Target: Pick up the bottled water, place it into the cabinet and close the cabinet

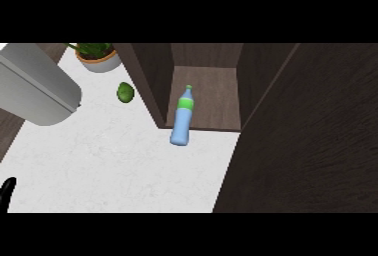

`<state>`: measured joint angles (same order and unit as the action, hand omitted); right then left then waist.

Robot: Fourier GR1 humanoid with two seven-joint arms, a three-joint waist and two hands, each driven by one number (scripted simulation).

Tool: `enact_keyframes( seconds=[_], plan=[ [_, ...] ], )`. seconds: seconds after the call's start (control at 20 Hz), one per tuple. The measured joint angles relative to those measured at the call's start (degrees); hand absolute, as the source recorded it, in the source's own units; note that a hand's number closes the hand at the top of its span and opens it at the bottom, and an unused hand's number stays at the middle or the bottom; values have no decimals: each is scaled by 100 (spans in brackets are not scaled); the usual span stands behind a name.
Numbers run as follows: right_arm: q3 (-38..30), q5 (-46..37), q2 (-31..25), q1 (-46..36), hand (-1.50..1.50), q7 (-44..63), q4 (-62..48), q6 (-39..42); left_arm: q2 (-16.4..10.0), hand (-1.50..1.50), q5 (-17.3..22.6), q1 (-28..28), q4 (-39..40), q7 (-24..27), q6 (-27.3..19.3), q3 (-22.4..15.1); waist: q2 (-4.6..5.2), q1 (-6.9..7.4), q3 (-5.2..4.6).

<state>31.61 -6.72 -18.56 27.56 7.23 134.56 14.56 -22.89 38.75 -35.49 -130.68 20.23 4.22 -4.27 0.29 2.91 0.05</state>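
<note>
1. At the back left is a tall grey object (37,85), filling the upper-left corner and hiding the counter's back-left part.
2. The bottled water (181,119) is in no hand. Its green cap points into the cabinet (210,95) and its blue base sticks out past the front edge of the cabinet floor, over the counter (111,160).
3. Risk one: if you swing the cabinet door (303,150) now, it will likely catch that protruding base and either jam or knock the bottle out onto the counter. Push the bottle deeper first.
4. Risk two: the bottle sits beside the cabinet's left wall, so a sideways nudge could pivot it off the front edge rather than slide it in.
5. You cannot tell whether the bottle lies flat or tilts on that edge.
6. The black sliver at the counter's front-left edge is probably the left hand (7,192). It is cut off, so you cannot tell whether it is open or closed. The right hand is out of view.
7. The open door hides the counter's right side.
8. The green fruit (125,92) and potted plant (97,56) sit well clear, near the counter's back edge.
</note>
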Motion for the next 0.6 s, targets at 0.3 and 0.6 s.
enact_keyframes(
  seconds=[0.3, 0.6],
  plan=[
    [-127, 280, 625, -701, 150, 551, -331, -53, -193, -150, 403, -188, 69, 35, 413, 439, 9, 100, -9],
    [189, 608, 1372, -1881, 150, 1338, -1040, -679, -350, -150, 849, -528, 58, 65, 868, 894, 56, 125, 2]
  ],
)
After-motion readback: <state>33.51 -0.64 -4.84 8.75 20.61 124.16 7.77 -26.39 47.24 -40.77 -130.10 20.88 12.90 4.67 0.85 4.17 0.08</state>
